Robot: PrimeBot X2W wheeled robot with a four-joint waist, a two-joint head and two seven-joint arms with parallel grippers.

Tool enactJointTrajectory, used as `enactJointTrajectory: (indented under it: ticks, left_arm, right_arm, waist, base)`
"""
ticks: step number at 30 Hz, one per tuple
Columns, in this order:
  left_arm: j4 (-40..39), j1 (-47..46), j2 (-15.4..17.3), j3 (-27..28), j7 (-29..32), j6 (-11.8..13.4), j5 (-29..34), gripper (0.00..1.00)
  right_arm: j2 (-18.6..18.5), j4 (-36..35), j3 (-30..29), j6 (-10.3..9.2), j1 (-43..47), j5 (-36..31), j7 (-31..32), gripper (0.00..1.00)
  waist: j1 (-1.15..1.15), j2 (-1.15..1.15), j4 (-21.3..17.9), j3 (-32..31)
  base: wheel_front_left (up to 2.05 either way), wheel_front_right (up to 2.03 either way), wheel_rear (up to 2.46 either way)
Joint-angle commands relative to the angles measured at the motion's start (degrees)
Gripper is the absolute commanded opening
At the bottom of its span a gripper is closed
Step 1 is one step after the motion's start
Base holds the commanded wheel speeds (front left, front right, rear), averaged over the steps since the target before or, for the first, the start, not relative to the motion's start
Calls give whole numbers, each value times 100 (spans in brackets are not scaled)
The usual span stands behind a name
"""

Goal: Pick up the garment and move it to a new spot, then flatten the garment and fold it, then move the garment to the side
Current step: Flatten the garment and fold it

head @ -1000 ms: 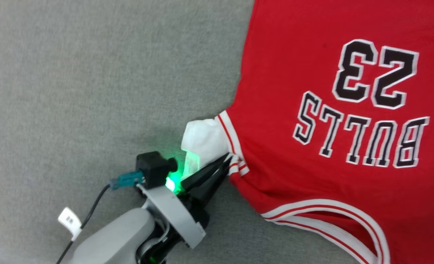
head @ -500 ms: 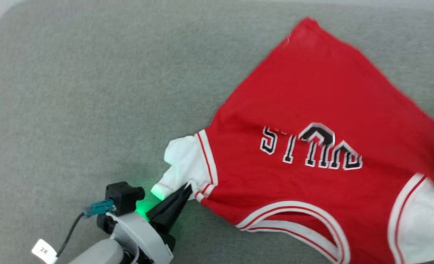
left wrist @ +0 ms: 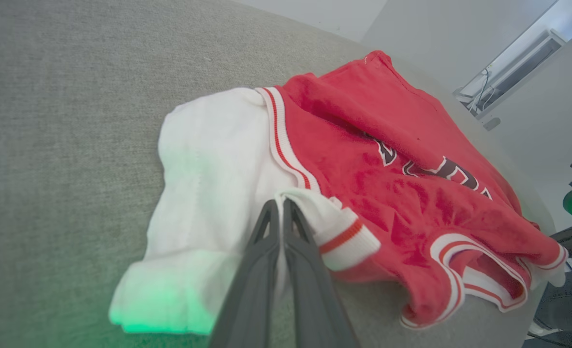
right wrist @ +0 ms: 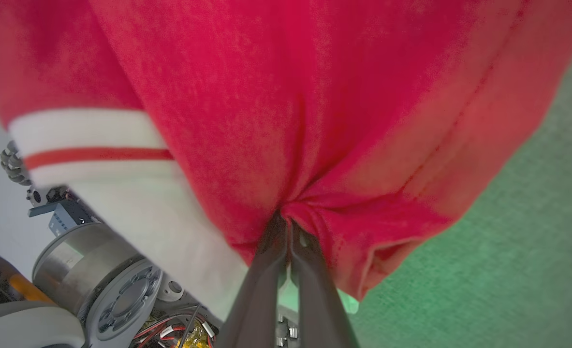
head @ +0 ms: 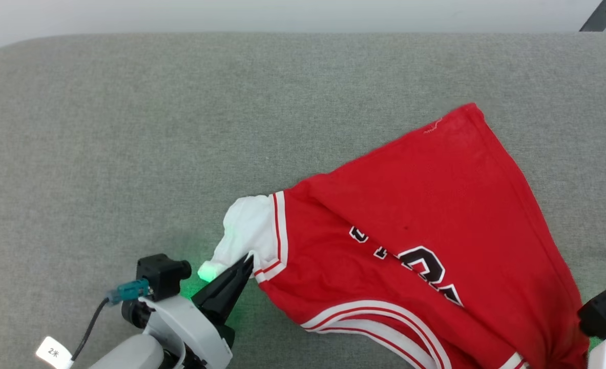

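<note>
At the lower left of the head view, the left pincer (head: 247, 261) has its two dark fingers pressed together on the underarm of the garment (head: 436, 205), where the white sleeve (head: 246, 230) meets the striped trim (head: 278, 230). The left wrist view shows the same bite. There the left pincer (left wrist: 280, 207) nips a fold of white cloth just beside the striped trim (left wrist: 346, 239), and a green glow (left wrist: 165, 314) from the wrist tints the sleeve's hem. I judge that spot was chosen because a seamed corner gives a firmer hold than loose cloth in the middle.

Further right, the garment lies on the grey bench (head: 128, 128) across the lower right of the head view, with one hem corner pointing to the upper right. A slack diagonal crease swallows part of the black lettering (head: 425, 266). That slack suggests the garment is being folded, with its hem brought over the lettering.

At the far right, in the right wrist view, the right pincer (right wrist: 286, 224) is clamped shut on a gathered knot of the red garment (right wrist: 315, 96). A second white sleeve (right wrist: 121, 203) hangs at that view's left. Two holds at opposite ends probably let the left arm pin one sleeve while the right folds the hem over toward the other.

Count: one garment, two pincers, two white sleeves, one bench.
</note>
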Motion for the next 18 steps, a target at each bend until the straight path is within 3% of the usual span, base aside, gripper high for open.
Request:
enactJointTrajectory:
  ticks: [1,5,6,7,8,9,18]
  left_arm:
    - [15,-26,-11,-1,18,28,23,0]
    - [45,-74,-14,-7,20,36,32,0]
    - [51,-80,-11,-8,22,36,35,0]
    - [60,-85,-12,-9,21,37,39,0]
    - [63,-87,-18,-13,21,37,43,0]
    - [65,-82,-22,-16,20,36,46,0]
    - [25,-18,-98,10,6,46,102,0]
  right_arm:
    - [137,48,161,-7,230,-55,95,0]
    - [394,-49,71,-7,385,-313,176,0]
    - [447,-68,-5,-7,370,-407,134,8]
    - [490,-67,-115,-7,345,-494,62,36]
    - [513,-77,-220,-8,311,-594,-10,74]
    - [520,-99,-345,-10,282,-661,-48,100]
    - [37,-887,-1872,-8,516,-445,148,100]
  waist:
    - [0,0,-10,-4]
    - [0,0,-42,6]
    - [0,0,-55,11]
    - [0,0,-65,13]
    - [0,0,-72,13]
    - [0,0,-80,11]
    - [0,0,-37,58]
  base:
    - [0,0,0]
    - [0,0,0]
    - [0,0,0]
    - [0,0,0]
    - [0,0,0]
    - [0,0,0]
    - [0,0,0]
